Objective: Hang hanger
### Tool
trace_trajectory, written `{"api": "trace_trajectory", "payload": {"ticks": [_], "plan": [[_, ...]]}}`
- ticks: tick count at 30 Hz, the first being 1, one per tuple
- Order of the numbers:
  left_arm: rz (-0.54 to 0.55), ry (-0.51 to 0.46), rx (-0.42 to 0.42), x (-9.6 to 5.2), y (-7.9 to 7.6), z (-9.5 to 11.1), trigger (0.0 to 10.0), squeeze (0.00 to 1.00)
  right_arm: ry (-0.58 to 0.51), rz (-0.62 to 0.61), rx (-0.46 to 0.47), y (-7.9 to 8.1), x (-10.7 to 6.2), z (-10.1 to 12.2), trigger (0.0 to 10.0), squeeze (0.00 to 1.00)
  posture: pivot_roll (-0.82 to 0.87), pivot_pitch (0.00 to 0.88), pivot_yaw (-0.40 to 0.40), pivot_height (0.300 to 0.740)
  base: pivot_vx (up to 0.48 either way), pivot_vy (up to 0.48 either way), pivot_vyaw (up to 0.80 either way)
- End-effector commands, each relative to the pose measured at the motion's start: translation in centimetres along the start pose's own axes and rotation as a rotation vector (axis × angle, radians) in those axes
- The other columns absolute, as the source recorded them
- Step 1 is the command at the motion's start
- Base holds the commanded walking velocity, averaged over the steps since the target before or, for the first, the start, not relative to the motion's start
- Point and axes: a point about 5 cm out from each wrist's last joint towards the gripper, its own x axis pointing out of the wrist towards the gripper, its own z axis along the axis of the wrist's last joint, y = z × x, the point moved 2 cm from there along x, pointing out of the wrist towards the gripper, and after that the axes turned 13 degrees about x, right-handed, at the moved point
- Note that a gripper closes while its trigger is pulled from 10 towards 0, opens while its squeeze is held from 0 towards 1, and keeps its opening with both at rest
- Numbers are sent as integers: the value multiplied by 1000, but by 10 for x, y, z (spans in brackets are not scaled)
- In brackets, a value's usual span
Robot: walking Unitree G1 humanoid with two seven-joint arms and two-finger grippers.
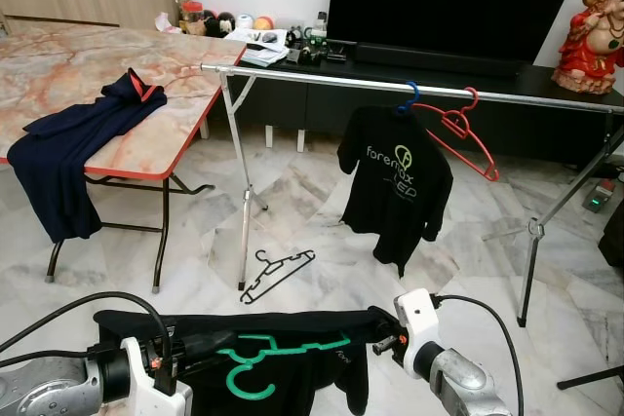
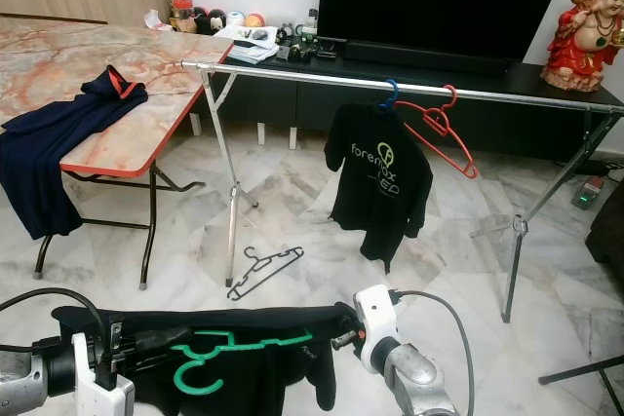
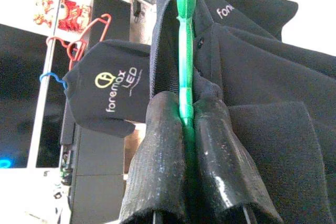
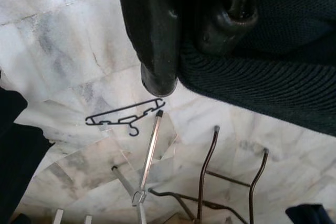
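Note:
A green hanger (image 1: 261, 365) lies against a black shirt (image 1: 312, 333) stretched between my two grippers, low in front of me. My left gripper (image 3: 186, 111) is shut on the green hanger's (image 3: 184, 51) bar, with the shirt's cloth (image 3: 262, 77) draped around it. At the shirt's other end, my right gripper (image 4: 194, 59) is shut on a ribbed edge of the black cloth (image 4: 273, 82). The silver clothes rail (image 1: 322, 78) runs across the room ahead. It carries a black printed shirt (image 1: 395, 177) on a blue hanger (image 1: 408, 96) and a bare red hanger (image 1: 466, 132).
A black hanger (image 1: 277, 274) lies on the marble floor beside the rail's left leg (image 1: 242, 192). A marble-topped folding table (image 1: 88, 60) at the left holds a navy garment (image 1: 78, 133). A TV console (image 1: 409, 65) and a red figurine (image 1: 590, 26) stand behind the rail.

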Motion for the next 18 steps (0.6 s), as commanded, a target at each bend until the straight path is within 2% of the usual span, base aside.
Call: {"api": "trace_trajectory", "payload": {"ticks": [1, 4, 6, 9, 12, 14, 18], "plan": [[50, 19, 49, -20, 18, -10, 10000, 0, 33, -147, -4, -39, -26, -4, 0, 0, 173, 19, -83, 740, 0, 0, 0], [62, -2, 51, -23, 19, -8, 10000, 0, 61, -148, -32, -43, -31, -8, 0, 0, 177, 18, -82, 740, 0, 0, 0], [86, 24, 31, -26, 20, -12, 10000, 0, 72, -147, -41, -45, -33, -10, 0, 0, 178, 18, -82, 740, 0, 0, 0], [25, 69, -6, -28, 8, -18, 10000, 0, 108, -161, -70, -49, -38, -14, 0, 0, 172, 16, -80, 740, 0, 0, 0], [59, 88, -82, -24, 4, -18, 10000, 0, 131, -174, -86, -51, -40, -19, 0, 0, 170, 17, -84, 740, 0, 0, 0], [75, 77, -114, -20, 3, -15, 10000, 0, 139, -166, -92, -50, -41, -21, 0, 0, 172, 16, -85, 740, 0, 0, 0], [176, -5, -108, -15, 15, -2, 10000, 0, 169, -136, -121, -47, -42, -28, 0, 0, 176, 15, -92, 740, 0, 0, 0]]}}
